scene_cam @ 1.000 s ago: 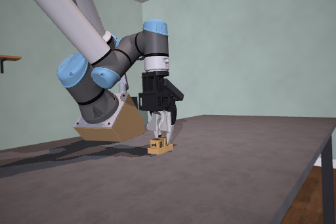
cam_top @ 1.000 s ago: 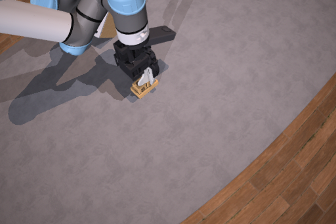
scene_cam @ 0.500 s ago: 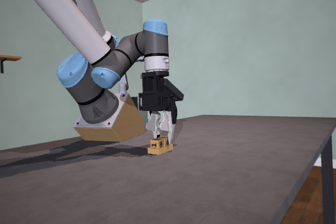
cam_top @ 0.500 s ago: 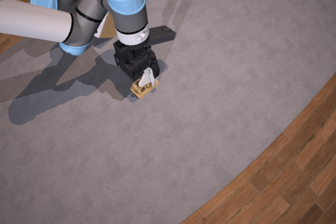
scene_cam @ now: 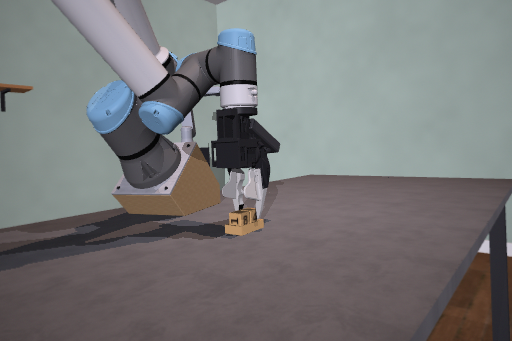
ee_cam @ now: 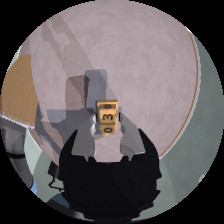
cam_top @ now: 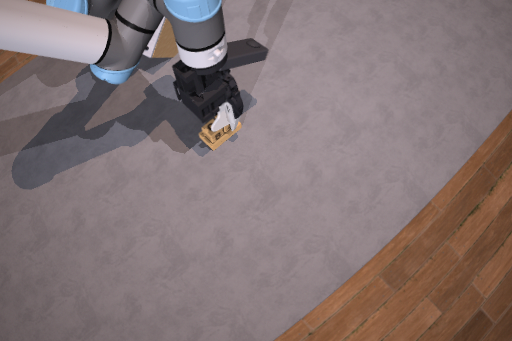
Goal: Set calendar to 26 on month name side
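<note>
From my exterior view, left to right: a small wooden shelf on the pale green wall at far left, then the arm's tan wooden base block with a metal plate on top. The arm slopes down from upper left, blue joint caps, wrist pointing straight down.

Under the wrist is the hand, white fingers pointing down right over the calendar. The calendar is a small tan tray with two cubes sitting in it, resting on the table just in front of the base block. The hand is loosened, fingers partly apart, gripping nothing; tips sit at the cube tops, contact too small to tell.

Right of that, grey mottled table top runs to its right edge, one dark leg visible, wood plank floor below. Walls meet at a corner behind the arm, grey ceiling above.

Top view: arm at upper left, hand over the calendar, dark arm shadows across the table to the left, curved table edge with wood floor lower right.

Wrist view: cubes read 0 and 3, stacked along the view; the calendar lies between the two dark finger shapes, near the middle.
</note>
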Controlling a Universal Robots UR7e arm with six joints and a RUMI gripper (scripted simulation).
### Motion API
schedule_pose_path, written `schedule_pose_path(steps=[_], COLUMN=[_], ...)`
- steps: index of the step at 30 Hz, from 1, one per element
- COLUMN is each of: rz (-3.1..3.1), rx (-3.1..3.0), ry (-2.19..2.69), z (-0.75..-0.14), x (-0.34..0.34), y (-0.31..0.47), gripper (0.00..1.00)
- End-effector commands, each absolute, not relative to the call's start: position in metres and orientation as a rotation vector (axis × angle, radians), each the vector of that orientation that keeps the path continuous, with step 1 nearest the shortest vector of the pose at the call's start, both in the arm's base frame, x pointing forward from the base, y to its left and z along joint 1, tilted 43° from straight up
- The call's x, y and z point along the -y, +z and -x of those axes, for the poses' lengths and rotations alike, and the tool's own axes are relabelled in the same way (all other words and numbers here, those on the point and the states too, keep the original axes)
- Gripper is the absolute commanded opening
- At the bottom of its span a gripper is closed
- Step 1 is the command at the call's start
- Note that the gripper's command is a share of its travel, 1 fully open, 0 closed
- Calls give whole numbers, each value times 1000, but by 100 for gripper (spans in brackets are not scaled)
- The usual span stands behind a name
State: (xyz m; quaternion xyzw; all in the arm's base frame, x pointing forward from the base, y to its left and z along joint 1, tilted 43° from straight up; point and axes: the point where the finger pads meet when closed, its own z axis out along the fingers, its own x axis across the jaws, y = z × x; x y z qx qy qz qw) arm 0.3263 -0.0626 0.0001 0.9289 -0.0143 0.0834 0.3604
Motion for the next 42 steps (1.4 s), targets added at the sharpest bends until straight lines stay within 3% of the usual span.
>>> schedule_pose_path(steps=[1,42], rz=[-2394,-2394], rx=[37,37], ry=[216,216], z=[-326,-314], x=[60,4], y=[3,63], gripper=[28,28])
